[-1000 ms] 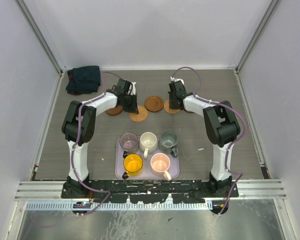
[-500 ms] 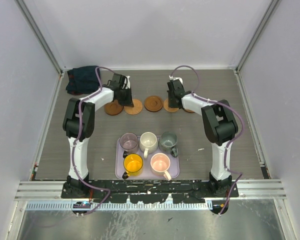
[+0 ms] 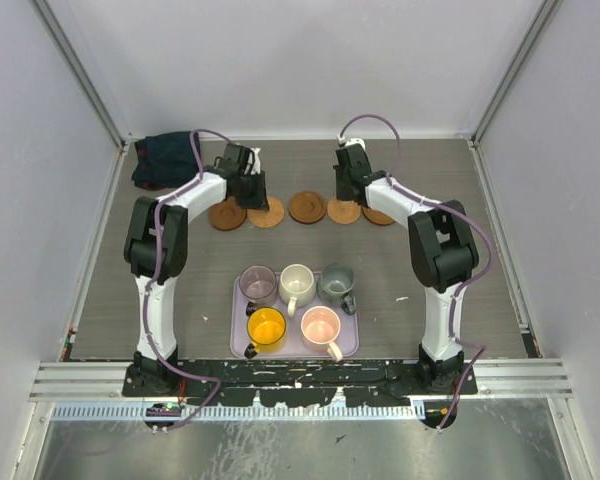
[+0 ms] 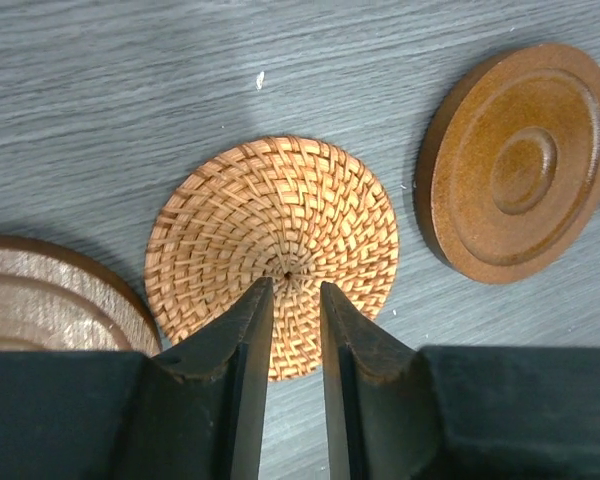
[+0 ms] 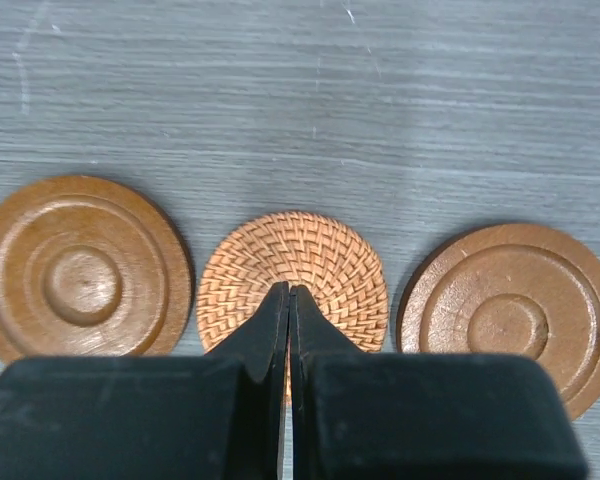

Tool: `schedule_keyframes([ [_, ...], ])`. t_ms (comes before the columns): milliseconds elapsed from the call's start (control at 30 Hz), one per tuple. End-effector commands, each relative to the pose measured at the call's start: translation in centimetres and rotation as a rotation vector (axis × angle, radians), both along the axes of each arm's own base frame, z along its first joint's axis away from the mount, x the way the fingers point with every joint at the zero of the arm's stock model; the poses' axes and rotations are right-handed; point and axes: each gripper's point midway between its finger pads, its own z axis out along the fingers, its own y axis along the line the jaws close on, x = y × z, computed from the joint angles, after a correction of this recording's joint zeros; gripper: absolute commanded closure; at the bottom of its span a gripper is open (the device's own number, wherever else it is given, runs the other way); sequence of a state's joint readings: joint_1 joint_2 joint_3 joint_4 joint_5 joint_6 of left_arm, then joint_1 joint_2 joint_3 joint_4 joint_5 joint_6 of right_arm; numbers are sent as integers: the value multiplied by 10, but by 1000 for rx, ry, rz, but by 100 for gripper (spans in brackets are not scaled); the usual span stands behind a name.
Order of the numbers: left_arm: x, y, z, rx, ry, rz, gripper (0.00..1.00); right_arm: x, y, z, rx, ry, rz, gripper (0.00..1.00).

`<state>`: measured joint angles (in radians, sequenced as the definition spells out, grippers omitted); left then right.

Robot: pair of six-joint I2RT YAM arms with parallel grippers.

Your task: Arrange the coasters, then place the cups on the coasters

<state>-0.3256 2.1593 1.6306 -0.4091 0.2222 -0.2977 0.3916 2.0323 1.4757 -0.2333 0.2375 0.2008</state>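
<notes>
stretched far across surface (image 3: 180,290), tipped down at coaster row (image 3: 307,207) | left gripper (image 4: 294,288) narrowly parted over woven coaster (image 4: 272,240), empty | right gripper (image 5: 288,292) closed over second woven coaster (image 5: 292,265) | cups (image 3: 298,283) on tray (image 3: 294,346) nearer bases | cloth (image 3: 166,160) far-left

No writing, label, brand, number or sign can be read on the coasters (image 3: 307,207), on the cups (image 3: 297,282), or on the lavender tray (image 3: 351,326) beneath the cups.

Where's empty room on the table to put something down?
Bare table lies between the coasters and the tray, and right of the tray past the right arm. The tray is crowded with cups; the coasters sit close together.
</notes>
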Motion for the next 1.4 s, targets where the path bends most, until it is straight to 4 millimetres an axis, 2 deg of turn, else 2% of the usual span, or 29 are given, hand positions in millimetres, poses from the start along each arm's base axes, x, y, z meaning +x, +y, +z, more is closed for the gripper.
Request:
schedule_keyframes([
  [0, 9, 7, 66, -13, -145, 6, 72, 19, 21, 81, 103, -166, 61, 99],
  [67, 4, 13, 70, -3, -154, 24, 72, 15, 33, 81, 137, -155, 100, 99],
  [267, -15, 34, 72, -12, -169, 86, 71, 7, 67, 65, 133, -122, 193, 99],
  [567, -38, 60, 48, 53, -99, 140, 72, 6, 106, 46, 123, -94, 279, 99],
  [700, -46, 69, 37, 51, -71, 160, 74, 7, 113, 29, 107, -65, 294, 99],
  [967, -61, 67, 23, 16, -27, 156, 75, 6, 108, 8, 76, -29, 274, 99],
  [1367, -57, 87, 6, 39, 7, 205, 75, -7, 118, -23, 72, 40, 299, 99],
])
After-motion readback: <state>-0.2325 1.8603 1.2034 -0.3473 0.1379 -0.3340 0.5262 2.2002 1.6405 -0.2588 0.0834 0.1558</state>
